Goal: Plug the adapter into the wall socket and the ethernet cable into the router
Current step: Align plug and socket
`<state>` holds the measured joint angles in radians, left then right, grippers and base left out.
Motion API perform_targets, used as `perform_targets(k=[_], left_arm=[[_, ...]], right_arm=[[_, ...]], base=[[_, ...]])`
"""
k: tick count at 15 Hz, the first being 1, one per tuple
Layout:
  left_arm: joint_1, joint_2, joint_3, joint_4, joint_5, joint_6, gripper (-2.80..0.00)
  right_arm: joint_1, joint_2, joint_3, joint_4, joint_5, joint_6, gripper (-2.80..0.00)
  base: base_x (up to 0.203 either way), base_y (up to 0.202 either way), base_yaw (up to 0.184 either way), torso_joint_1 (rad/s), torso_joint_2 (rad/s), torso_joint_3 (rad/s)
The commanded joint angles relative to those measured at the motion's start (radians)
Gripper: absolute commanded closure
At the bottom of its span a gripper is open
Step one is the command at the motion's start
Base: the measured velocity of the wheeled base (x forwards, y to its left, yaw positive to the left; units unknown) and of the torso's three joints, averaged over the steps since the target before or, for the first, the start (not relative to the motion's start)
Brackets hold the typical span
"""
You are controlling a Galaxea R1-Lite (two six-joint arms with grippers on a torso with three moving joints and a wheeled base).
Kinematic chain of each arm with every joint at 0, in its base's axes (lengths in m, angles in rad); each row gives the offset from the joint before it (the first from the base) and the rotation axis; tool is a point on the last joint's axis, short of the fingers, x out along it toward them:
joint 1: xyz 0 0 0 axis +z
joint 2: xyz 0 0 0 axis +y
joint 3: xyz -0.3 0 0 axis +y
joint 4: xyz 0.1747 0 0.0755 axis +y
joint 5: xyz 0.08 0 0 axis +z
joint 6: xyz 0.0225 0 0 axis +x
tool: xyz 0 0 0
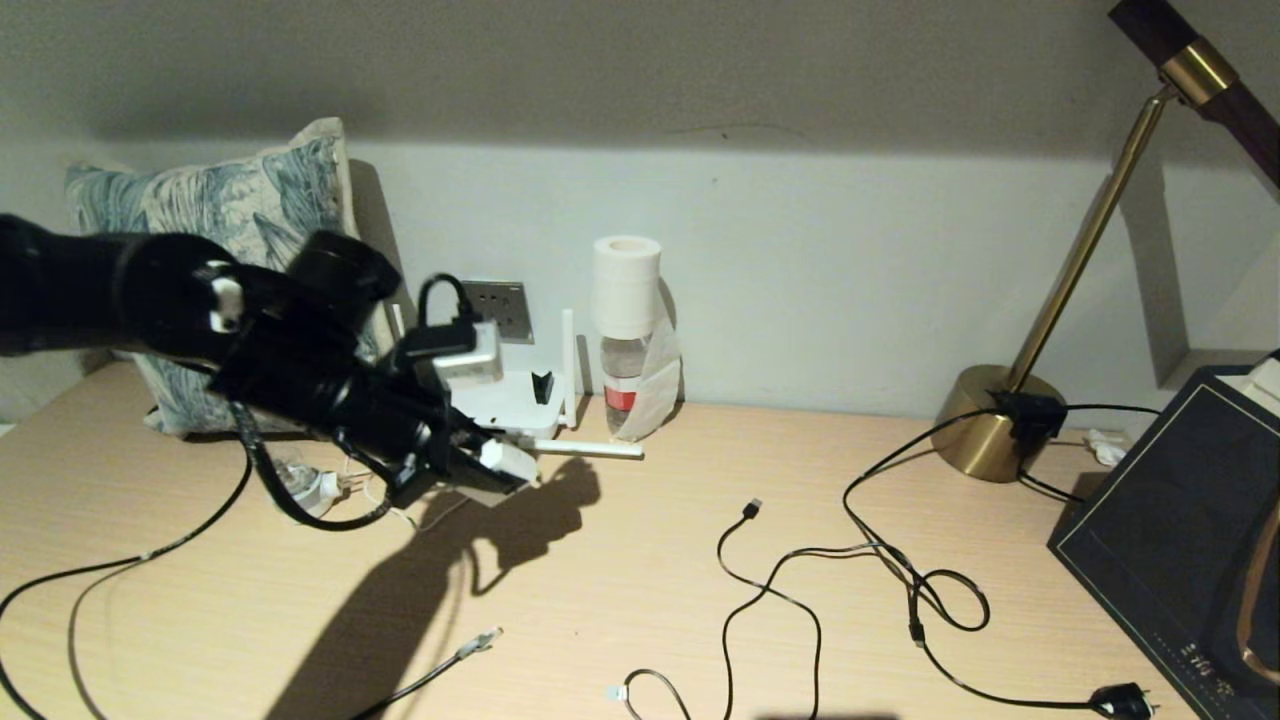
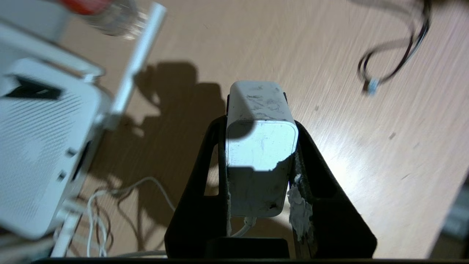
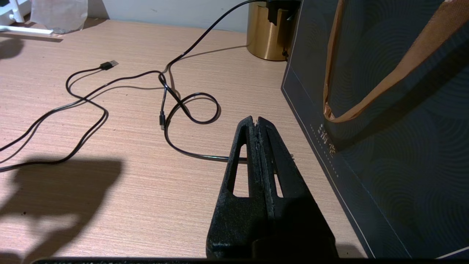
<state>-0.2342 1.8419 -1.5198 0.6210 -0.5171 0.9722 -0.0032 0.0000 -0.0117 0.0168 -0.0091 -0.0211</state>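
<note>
Our left claw is pinching the adapter, one finger pressed on each side of the white cube, thin white cord exiting the back between the fingers. In the head view that claw is held above the table at the left, just in front of the router, with the adapter at its tip. Arm shadow falls on the wood below.

The router sits against the back wall; one stick antenna stands upright, another lies flat toward the bottle. Small black piece on top is visible. In the left wrist view the router is beside the claw, not touching it.

The wall socket is on the wall just above and behind the router, partly hidden by our left arm.

The ethernet cable lies on the table near the front edge, clear clip connector pointing up-right, well apart from the router.

Our right claw is pressed together, holding nothing, parked low over the table just beside the dark bag. A black USB cable loops on the table ahead of it. A brass lamp base stands at back right, and the bottle with a white roll on top stands by the router.
</note>
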Motion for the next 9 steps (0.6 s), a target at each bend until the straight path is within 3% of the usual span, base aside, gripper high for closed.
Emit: perform_targets(k=[1,3,6,7,9], left_arm=[[0.035,-0.204,0.011,-0.014,-0.017,-0.268,0.0],[0.054,-0.268,0.027,-0.021,-0.091,-0.545,0.0],[0.054,-0.372,0.062,-0.076,-0.151,-1.058,0.0],[0.057,-0.398,0.108,-0.154,-0.16,-1.177,0.0],[0.071,-0.422,0.276,-0.375,-0.155,-1.269,0.0]], right_arm=[[0.0,0.0,0.001,0.0,0.0,0.0,0.0],[0.0,0.0,0.001,0.0,0.0,0.0,0.0],[0.0,0.0,0.0,0.0,0.0,0.0,0.0],[0.0,0.0,0.0,0.0,0.0,0.0,0.0],[0.0,0.0,-0.001,0.0,0.0,0.0,0.0]], base=[[0.0,0.0,0.0,0.0,0.0,0.0],[0.0,0.0,0.0,0.0,0.0,0.0],[0.0,0.0,0.0,0.0,0.0,0.0],[0.0,0.0,0.0,0.0,0.0,0.0],[0.0,0.0,0.0,0.0,0.0,0.0]])
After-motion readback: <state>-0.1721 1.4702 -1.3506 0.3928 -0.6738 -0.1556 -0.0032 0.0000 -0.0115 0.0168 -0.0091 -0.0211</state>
